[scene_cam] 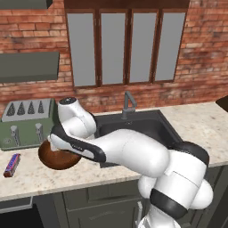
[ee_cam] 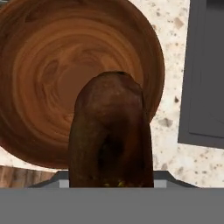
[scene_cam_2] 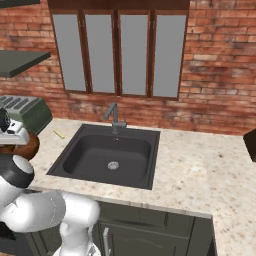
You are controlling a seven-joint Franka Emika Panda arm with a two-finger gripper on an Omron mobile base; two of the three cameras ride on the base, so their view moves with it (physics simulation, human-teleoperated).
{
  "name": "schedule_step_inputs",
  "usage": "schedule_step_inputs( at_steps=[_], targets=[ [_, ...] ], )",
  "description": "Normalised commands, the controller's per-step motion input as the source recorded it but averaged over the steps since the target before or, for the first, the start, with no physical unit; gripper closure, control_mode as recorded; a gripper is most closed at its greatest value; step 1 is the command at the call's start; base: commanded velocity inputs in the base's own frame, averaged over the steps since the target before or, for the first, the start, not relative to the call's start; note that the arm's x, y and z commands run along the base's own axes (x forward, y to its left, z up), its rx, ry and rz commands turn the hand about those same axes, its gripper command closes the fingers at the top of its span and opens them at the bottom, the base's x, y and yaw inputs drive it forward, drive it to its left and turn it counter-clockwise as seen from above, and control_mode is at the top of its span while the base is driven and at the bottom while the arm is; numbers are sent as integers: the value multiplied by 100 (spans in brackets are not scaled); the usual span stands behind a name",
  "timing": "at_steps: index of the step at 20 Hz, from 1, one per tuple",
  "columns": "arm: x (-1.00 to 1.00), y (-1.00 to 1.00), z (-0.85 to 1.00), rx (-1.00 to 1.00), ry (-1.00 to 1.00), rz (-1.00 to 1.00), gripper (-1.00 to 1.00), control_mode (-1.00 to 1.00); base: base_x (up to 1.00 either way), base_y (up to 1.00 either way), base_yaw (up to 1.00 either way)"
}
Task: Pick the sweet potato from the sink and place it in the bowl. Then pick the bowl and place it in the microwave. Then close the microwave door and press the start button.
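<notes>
The sweet potato (ee_cam: 111, 135), a dark brown lump with an orange tint, stands close before the hand camera and hides the fingertips. My gripper (scene_cam: 53, 150) is shut on it, just above the wide reddish-brown wooden bowl (scene_cam: 60, 161) on the counter left of the sink (scene_cam: 133, 127). In the hand view the bowl (ee_cam: 65, 65) lies below the potato, its hollow bare. From the right base view, the bowl's rim (scene_cam_2: 31, 145) peeks out beside the hand. The dark grey sink (scene_cam_2: 90, 150) holds nothing but its drain. The microwave and its door are out of view.
A green-grey toaster (scene_cam: 26, 129) stands right behind the bowl against the brick wall. A red-blue candy bar (scene_cam: 12, 164) lies at the counter's front left. The angular faucet (scene_cam_2: 114, 117) rises behind the basin. Speckled counter stretches to the right of the sink.
</notes>
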Motion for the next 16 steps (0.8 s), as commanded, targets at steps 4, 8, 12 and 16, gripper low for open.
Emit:
schedule_step_inputs(
  at_steps=[4, 8, 12, 16],
  targets=[
    [52, 15, -49, -8, 20, 0, 100, -100, 0, 0, 0],
    [27, 25, -45, -5, 5, 0, 100, -100, 0, 0, 0],
    [12, 31, -22, -1, 0, 0, 100, -100, 0, 0, 0],
    [0, 12, -13, 0, 0, 0, 100, -100, 0, 0, 0]
  ],
)
